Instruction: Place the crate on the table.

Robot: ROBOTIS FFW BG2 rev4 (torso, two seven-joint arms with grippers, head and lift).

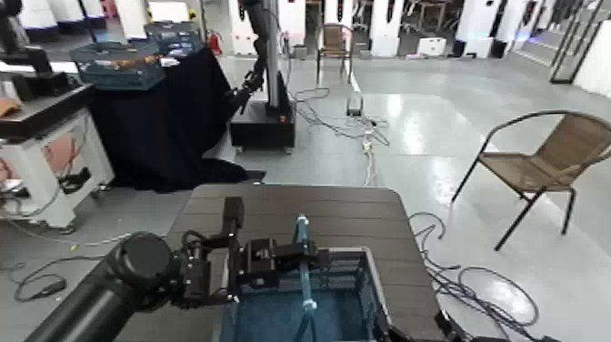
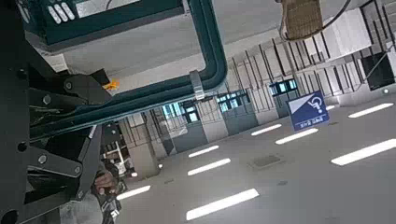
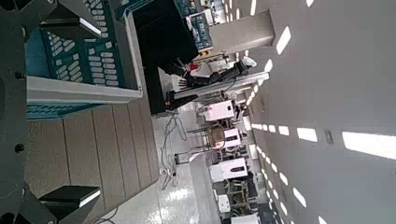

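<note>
The crate (image 1: 300, 314) is a blue-grey lattice basket at the near end of the dark slatted table (image 1: 291, 211). I cannot tell whether it rests on the planks or hangs just above them. Its light-blue hoop handle (image 1: 303, 268) stands upright. My left gripper (image 1: 284, 258) reaches in from the left and is shut on that handle. In the left wrist view the handle (image 2: 210, 56) curves away from the fingers (image 2: 42, 163). In the right wrist view my right gripper (image 3: 56, 110) stands open astride the crate's pale rim (image 3: 84, 90), one finger over the crate and one over the table (image 3: 93, 140).
Back left is a black-draped table (image 1: 155, 118) with darker teal crates (image 1: 118, 64) on it. A white workbench (image 1: 41, 136) stands at far left, another robot's base (image 1: 264, 123) behind the table, and a wicker chair (image 1: 545, 159) to the right. Cables (image 1: 473, 282) trail across the floor.
</note>
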